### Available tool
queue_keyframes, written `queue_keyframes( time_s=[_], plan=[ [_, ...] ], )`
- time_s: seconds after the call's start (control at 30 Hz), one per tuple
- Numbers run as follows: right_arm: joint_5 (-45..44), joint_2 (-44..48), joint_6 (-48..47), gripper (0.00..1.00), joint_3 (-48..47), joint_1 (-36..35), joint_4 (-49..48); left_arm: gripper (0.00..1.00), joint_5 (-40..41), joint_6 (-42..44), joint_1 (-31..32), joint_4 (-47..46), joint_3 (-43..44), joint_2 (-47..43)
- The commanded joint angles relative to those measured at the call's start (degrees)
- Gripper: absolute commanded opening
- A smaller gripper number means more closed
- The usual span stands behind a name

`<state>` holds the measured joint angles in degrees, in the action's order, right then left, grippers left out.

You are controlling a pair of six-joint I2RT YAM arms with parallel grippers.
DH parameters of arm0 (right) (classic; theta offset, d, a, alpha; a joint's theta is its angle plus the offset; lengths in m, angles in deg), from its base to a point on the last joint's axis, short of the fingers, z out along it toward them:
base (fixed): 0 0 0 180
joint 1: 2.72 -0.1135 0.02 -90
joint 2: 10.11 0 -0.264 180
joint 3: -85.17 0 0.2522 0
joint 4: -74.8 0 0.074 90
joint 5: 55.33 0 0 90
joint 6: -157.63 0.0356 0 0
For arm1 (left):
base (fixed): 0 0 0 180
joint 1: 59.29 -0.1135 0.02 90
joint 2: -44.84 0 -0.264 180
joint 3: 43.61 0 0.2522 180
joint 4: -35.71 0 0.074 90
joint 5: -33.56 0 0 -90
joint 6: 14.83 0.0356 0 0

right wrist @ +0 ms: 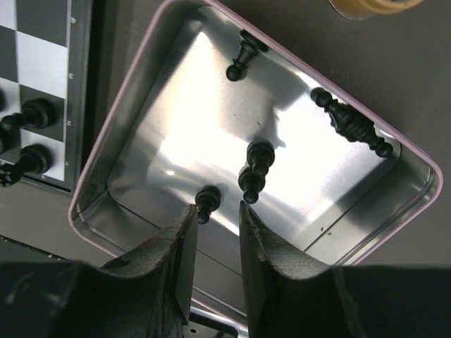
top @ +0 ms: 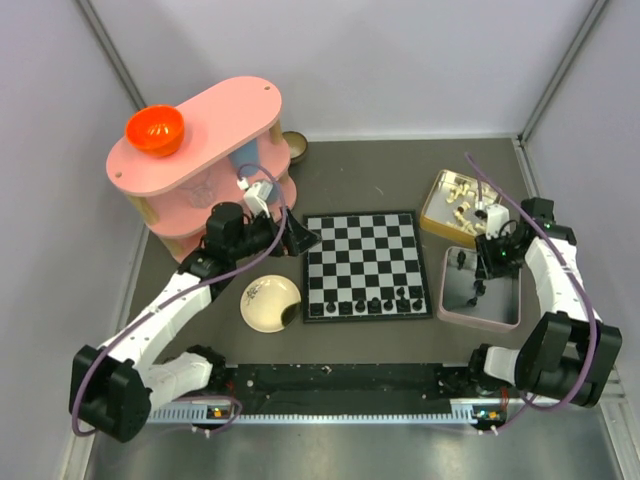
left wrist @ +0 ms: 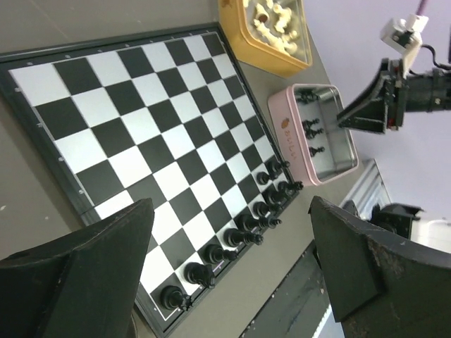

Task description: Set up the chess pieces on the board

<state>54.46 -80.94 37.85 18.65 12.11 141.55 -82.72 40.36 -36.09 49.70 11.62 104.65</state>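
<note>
My left hand (left wrist: 231, 205) hangs spread wide over the board (left wrist: 106, 91); right hand (right wrist: 216, 211), narrowly parted, sits by a pawn (right wrist: 206, 199) lower centre in the tin (right wrist: 137, 88).

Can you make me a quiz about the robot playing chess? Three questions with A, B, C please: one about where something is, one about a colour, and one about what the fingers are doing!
1. Where do the black pieces on the board stand?
A. In the middle squares
B. In a row along the near edge
C. In a row along the far edge

2. What colour is the bowl on top of the shelf?
A. Orange
B. Blue
C. Green

3. What are the left fingers doing?
A. Squeezing a pawn
B. Spread wide open, holding nothing
C. Pressed shut together

Answers:
1 B: the top view shows them lined up on the board's bottom row.
2 A: the bowl is bright orange against the pink shelf.
3 B: the left wrist view shows a big gap between them, with only the board below.
</note>
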Motion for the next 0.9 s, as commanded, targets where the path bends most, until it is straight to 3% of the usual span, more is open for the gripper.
queue_keyframes(
  time_s=[0.0, 0.27, 0.5, 0.73, 0.87],
  plan=[
    [-4.1, 0.2, 1.1, 0.30, 1.8, 1.8, -1.9, 0.96, -6.3, 3.2, 1.1, -4.2, 5.1, 2.8],
    [-5.3, -1.9, 0.9, 0.29, 3.3, 2.7, -3.2, 0.95, -6.5, 8.1, 5.9, -0.8, 9.9, 9.1],
    [1.6, -2.1, 4.1, 0.30, -4.5, 6.0, -0.5, 0.95, -4.6, 14.2, 17.0, 8.0, 25.3, 22.1],
    [2.3, -4.0, 11.2, 0.30, -16.4, 11.1, 2.5, 0.80, -9.3, 8.7, 29.0, 7.1, 39.3, 39.1],
    [8.4, -3.9, 13.2, 0.30, -19.2, 15.8, 3.2, 0.68, -9.1, 7.6, 34.9, 11.9, 55.9, 53.3]
  ],
)
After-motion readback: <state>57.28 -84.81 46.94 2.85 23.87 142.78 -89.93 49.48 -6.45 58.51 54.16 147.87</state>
